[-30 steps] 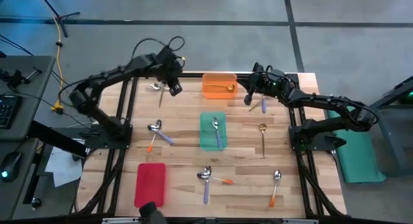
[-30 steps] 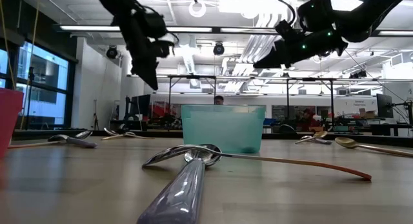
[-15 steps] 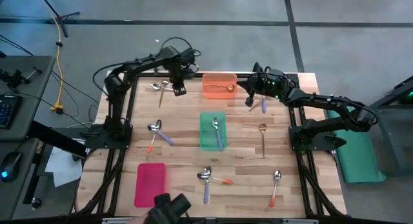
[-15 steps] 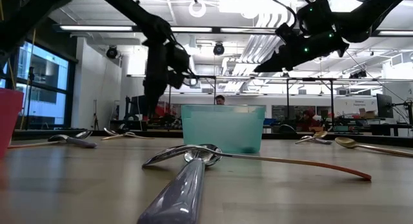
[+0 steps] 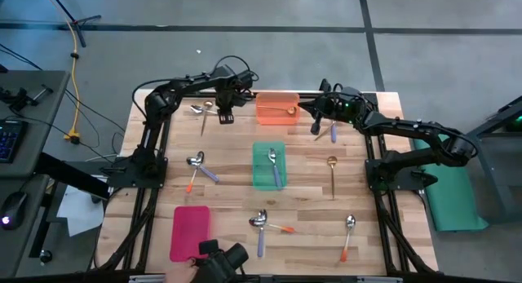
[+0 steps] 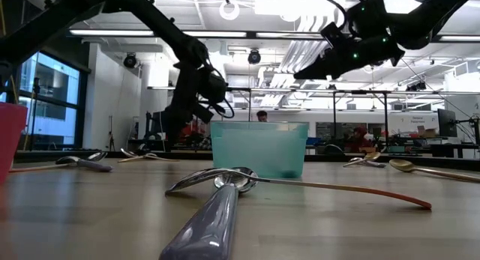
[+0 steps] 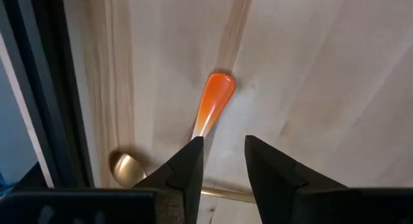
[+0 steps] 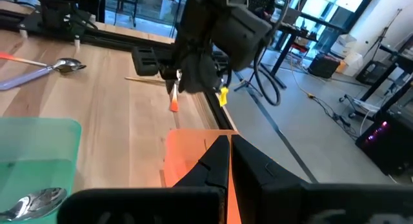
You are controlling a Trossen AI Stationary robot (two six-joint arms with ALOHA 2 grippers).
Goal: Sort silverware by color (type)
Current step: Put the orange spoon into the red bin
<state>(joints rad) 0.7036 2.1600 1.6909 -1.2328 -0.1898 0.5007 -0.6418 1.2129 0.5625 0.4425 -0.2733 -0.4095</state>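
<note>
the left gripper (image 5: pixel 225 113) sits low at the far left of the wooden table (image 5: pixel 228 185), its fingers (image 7: pixel 187 172) part open around the neck of an orange-handled spoon (image 7: pixel 213 106), just beside a gold spoon (image 5: pixel 204 116) and left of the orange tray (image 5: pixel 277 108). the right gripper (image 5: pixel 315 126) hangs in the air beyond the orange tray's right end, fingers pressed together on nothing. a purple-handled spoon (image 5: pixel 274 169) lies in the green tray (image 5: pixel 268 165) at centre; the red tray (image 5: pixel 190 232) stands near left. other spoons lie scattered on the boards, one pair crossed near centre (image 5: pixel 261 224). in the low view the green tray hides the far table. a workshop with ceiling lights lies behind.
</note>
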